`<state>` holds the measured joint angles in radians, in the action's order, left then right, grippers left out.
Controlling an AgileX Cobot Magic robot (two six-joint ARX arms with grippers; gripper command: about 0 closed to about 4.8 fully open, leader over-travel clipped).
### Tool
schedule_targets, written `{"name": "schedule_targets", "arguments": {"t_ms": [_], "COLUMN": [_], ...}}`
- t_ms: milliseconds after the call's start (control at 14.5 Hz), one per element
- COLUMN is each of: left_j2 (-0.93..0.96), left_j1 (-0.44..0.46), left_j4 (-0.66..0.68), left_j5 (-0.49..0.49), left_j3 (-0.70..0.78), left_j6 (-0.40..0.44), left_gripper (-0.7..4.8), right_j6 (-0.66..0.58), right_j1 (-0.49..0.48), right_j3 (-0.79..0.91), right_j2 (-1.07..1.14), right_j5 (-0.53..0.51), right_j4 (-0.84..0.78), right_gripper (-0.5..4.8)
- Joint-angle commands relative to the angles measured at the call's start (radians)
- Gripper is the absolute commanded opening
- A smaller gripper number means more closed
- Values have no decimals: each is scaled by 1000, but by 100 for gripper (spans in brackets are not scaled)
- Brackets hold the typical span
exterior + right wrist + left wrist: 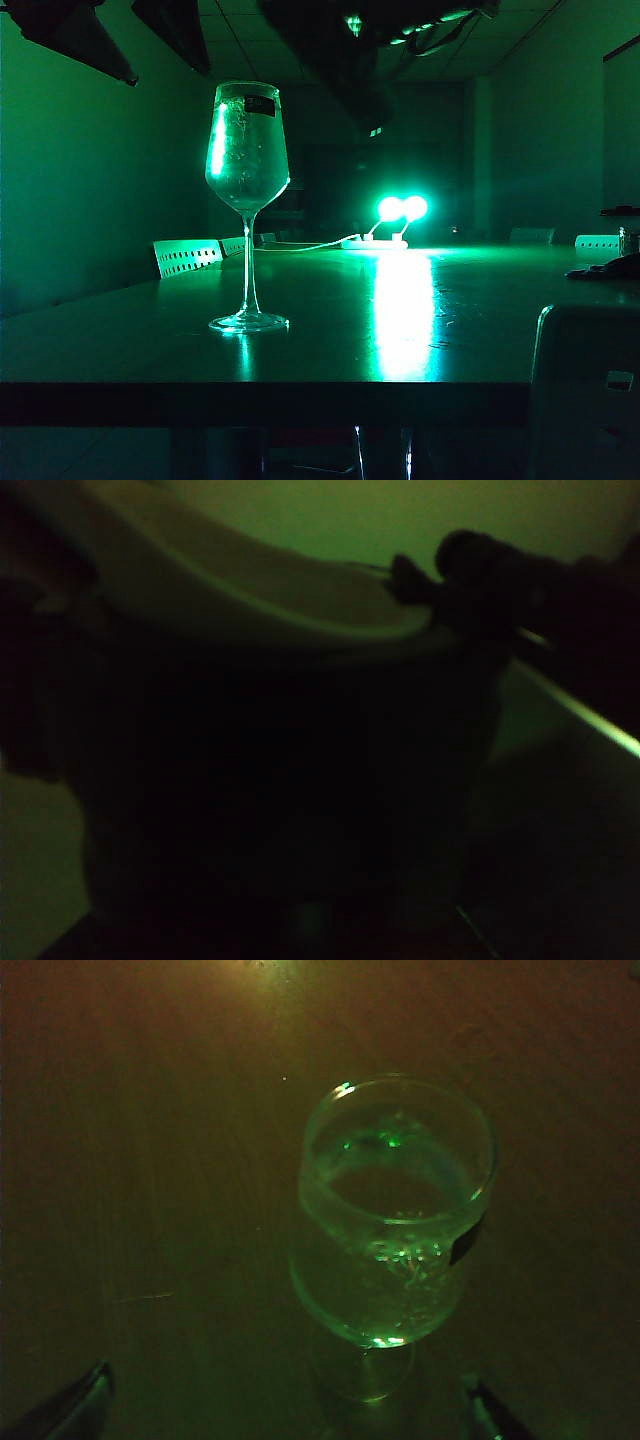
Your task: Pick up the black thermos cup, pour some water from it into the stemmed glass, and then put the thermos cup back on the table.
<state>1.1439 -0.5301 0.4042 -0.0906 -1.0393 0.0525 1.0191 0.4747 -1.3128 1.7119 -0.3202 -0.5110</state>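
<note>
The glass (247,205) stands upright on the table (330,350), left of the bright lamp glare, water in its bowl. The left gripper (285,1405) hovers over it, released — two fingertips (75,1400) spread wide to either side of the stem, touching nothing. The right wrist view is filled by the thermos (280,770), dark and close, its pale top rim tilted — the right gripper appears clenched around it, though its fingers are lost in the dark.
</note>
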Motion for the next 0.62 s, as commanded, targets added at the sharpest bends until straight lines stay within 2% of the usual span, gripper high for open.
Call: {"name": "schedule_targets", "arguments": {"t_ms": [69,138,206,413,619], "left_j2": [-4,-4,-5,-5,-5], "left_j1": [0,0,0,0,0], "left_j4": [-17,-17,-17,-18,-44], "left_j5": [-3,-3,-3,-2,2], "left_j3": [-5,-5,-5,-5,-5], "left_j6": [3,3,3,3,3], "left_gripper": [479,479,479,479,479], "right_j6": [-451,-573,-625,-631,-652], "right_j1": [2,2,1,1,0], "right_j3": [-10,-10,-10,-6,2], "right_j2": [-16,-23,-37,-135,-322], "right_j5": [103,157,208,280,422], "right_j4": [-203,-228,-227,-157,95], "right_gripper": [179,179,179,179,179]}}
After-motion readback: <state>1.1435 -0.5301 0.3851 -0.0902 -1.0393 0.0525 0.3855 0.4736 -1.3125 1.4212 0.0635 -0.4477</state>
